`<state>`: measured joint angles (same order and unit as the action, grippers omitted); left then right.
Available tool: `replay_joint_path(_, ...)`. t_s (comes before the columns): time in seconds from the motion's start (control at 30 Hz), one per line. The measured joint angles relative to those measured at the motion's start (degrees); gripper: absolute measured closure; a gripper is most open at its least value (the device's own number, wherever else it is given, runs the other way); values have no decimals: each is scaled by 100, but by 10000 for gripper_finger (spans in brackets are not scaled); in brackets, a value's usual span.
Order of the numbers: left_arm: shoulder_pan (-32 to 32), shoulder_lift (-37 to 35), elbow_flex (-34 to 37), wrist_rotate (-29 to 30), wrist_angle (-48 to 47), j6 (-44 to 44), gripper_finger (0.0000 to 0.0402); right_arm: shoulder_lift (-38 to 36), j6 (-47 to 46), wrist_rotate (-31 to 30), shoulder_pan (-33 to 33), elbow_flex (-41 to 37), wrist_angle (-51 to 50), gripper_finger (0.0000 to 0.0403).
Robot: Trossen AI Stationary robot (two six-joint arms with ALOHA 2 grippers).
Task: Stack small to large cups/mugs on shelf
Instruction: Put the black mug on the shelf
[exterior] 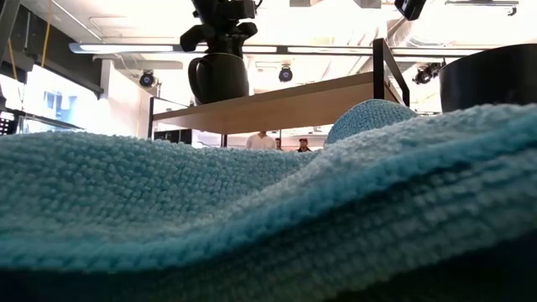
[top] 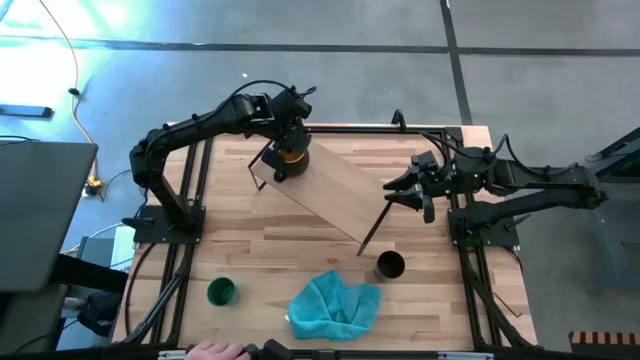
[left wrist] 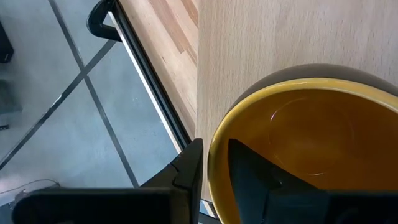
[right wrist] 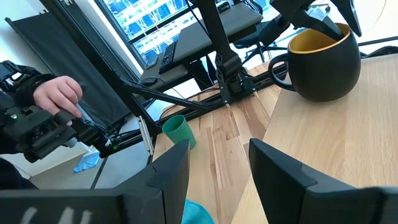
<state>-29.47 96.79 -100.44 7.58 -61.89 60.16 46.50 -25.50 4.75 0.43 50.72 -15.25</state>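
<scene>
The yellow-orange mug, dark outside with a dark handle, stands on its base at the far left end of the shelf, a light board lying slantwise across the table. My left gripper comes down onto the mug and is still part open around its rim. My right gripper hovers open near the shelf's right side, holding nothing. On the tabletop in front of the shelf stand the black cup and the green cup. My left gripper has one finger inside the mug and the other outside, with the rim wall between them. The fingers slant down from above. The mug stands upright with its base on the shelf.
A teal-blue cloth lies crumpled at the table's near edge between the green and black cups. A person's hand shows at the near edge. Black rails frame the tabletop.
</scene>
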Motion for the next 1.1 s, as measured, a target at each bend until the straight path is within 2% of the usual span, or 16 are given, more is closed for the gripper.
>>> replay_joint_path(0.23,0,2,0,285,38,-89,339,0,0,-2,1,0,2,245)
replay_joint_path(0.47,0,2,0,124,37,-37,336,0,-2,-2,1,0,0,245)
replay_joint_path(0.87,0,2,0,84,-56,259,276,0,-20,-2,1,0,2,245)
replay_joint_path(1.1,0,2,0,83,-87,411,290,0,-15,-2,1,0,2,245)
